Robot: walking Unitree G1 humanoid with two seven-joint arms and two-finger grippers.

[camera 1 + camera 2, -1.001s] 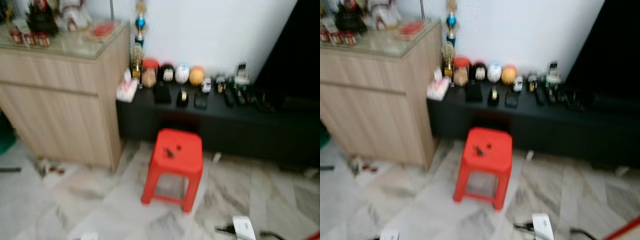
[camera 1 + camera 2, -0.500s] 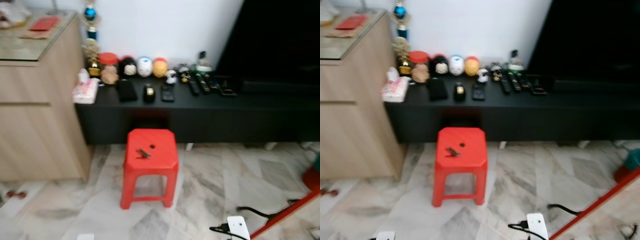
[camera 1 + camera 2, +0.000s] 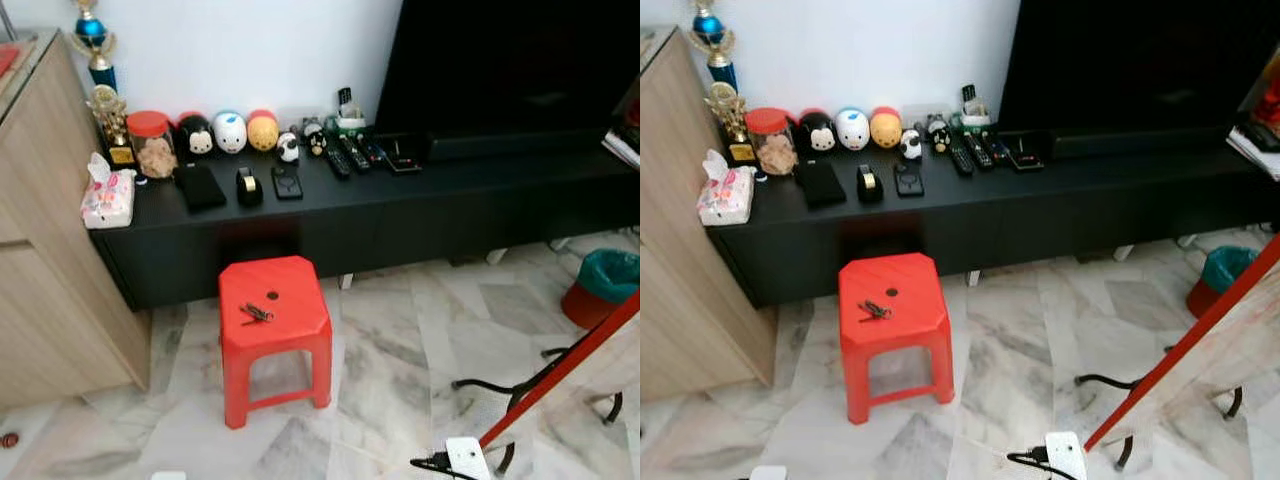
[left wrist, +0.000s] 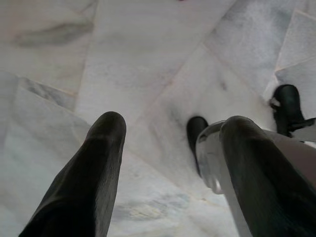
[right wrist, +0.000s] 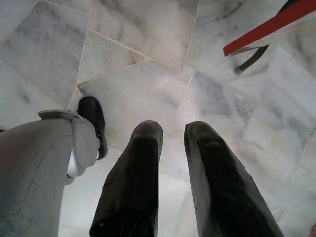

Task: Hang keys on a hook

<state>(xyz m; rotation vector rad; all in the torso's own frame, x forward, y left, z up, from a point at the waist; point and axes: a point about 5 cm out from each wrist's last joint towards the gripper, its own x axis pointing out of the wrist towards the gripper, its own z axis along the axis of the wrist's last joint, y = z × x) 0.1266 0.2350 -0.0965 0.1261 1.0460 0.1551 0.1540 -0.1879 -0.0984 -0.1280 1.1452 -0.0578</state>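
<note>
On red stool (image 3: pixel 275 310) top: keys (image 3: pixel 256 314) lie loose, reachable for you. Left gripper (image 4: pixel 168 148) fingers apart, right gripper (image 5: pixel 173 148) fingers slightly apart; both hang idle over floor (image 5: pixel 138 64).

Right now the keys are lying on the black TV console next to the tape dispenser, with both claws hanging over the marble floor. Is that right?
Not quite. The keys lie on top of the red stool that stands on the floor in front of the black console, as the left eye view shows. The rest holds: the left claw and right claw hang over the marble floor.

Left end effector (image 4: pixel 170 148) spread; right end effector (image 5: pixel 173 148) narrowly parted.
</note>
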